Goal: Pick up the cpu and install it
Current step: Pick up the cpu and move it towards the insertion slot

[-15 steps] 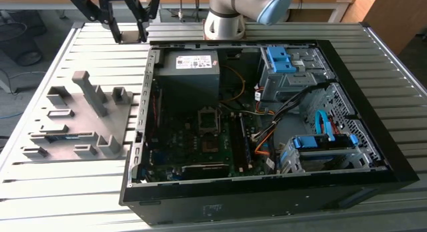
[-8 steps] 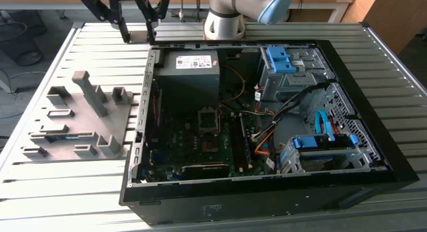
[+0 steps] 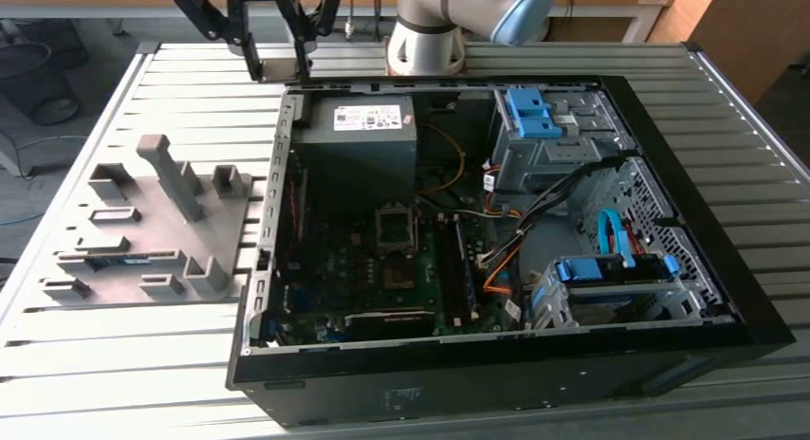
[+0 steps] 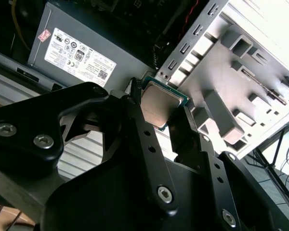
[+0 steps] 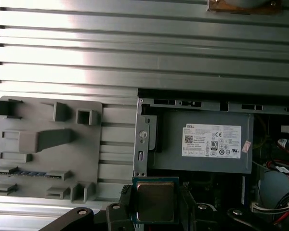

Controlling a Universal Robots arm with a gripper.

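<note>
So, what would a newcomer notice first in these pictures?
First the cpu, a small silvery square pinched between the black fingers in both wrist views. Next comes the big open case in the exterior view's middle, with a grey power supply inside and a grey parts holder on the exterior view's left.

Edges of the cpu [image 4: 160, 107] are hidden by the fingers [image 4: 139, 134] in the second wrist view; the arm [image 3: 437, 23] is cropped by the exterior view's top.
</note>
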